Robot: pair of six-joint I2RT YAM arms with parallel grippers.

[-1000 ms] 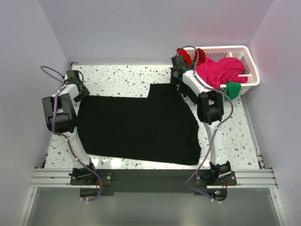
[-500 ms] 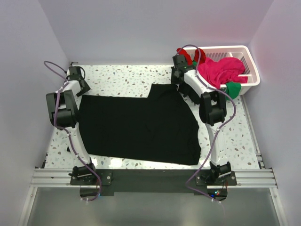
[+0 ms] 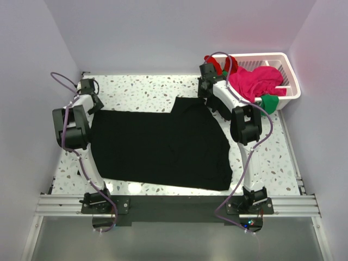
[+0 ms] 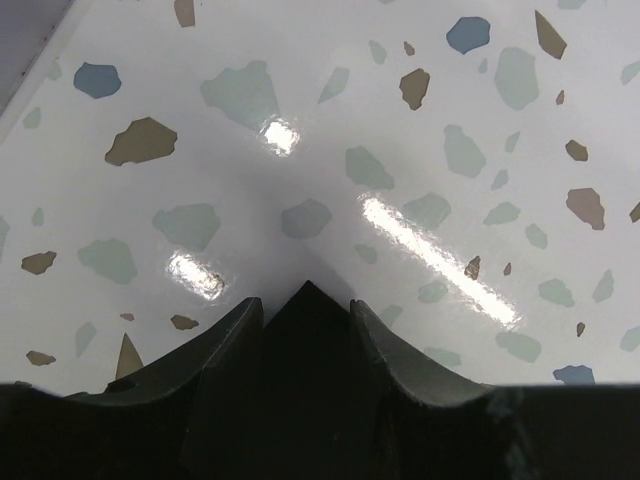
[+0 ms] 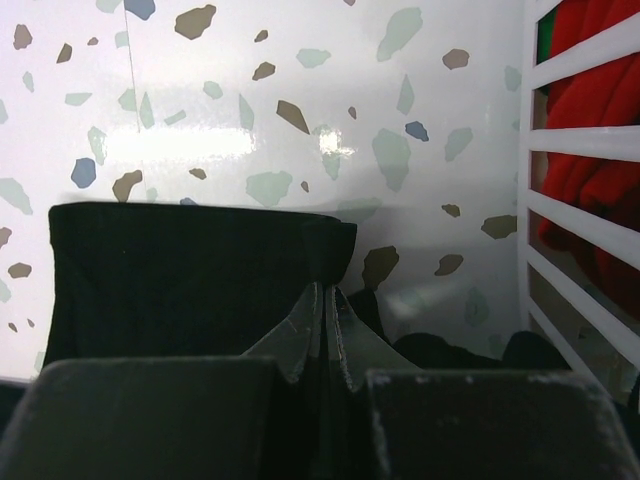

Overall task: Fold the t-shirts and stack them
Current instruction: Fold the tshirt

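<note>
From above: shows the black t-shirt spread mostly flat over the middle of the table, with one flap turned up at its far right. Places the left gripper at the cloth's far-left corner and the right gripper at the far-right corner, near the white basket. Shows a magenta-pink shirt, a red shirt and a green shirt heaped in or over that basket, none folded yet.

From the left wrist: catches a pointed tip of black cloth between the two fingers, not yet closed on it. Shows only speckled table beyond.

From the right wrist: shows the two fingers pressed almost together over a doubled black edge. Appears to pinch a thin layer there, though cannot be confirmed. Puts the basket slats close on the right, with red cloth behind them.

Judging the risks: could lose the left corner, since only its tip lies between the open fingers and a firm pull may draw it free. Could skew the fold if one side lifts ahead of the other. Could knock or hook the basket when the right side swings, being so near it. Could leave the turned-up flap trapped inside the fold as a lump.
</note>
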